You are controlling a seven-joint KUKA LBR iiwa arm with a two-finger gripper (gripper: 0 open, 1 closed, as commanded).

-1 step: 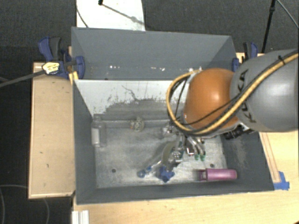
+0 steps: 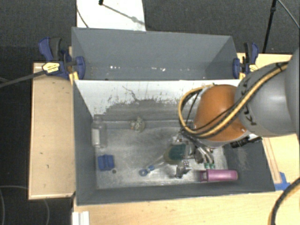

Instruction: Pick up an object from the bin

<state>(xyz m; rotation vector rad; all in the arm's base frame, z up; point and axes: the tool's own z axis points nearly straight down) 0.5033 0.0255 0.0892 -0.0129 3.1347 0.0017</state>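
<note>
Arm reaches into the bin from the right; the hand is low over the front-right part of the floor, under the orange wrist cover. Nearest thing to it is a small teal object, dark and rounded, lying on the bin floor just beside or partly under the hand. I cannot tell whether the hand is released or clenched, nor whether it touches the teal object. A thin blue-tipped stick lies just left of it, its shaft running up toward the teal piece; the two may be joined, which I cannot make out. A purple cylinder lies near the front wall to the right, and a blue block well apart at front left. Judgement: the teal object looks small and light, so weight is no concern; its rounded shape may roll or squirt out under pinch. I would take it across its widest middle, straight down, keeping clear of the stick's shaft.
</note>
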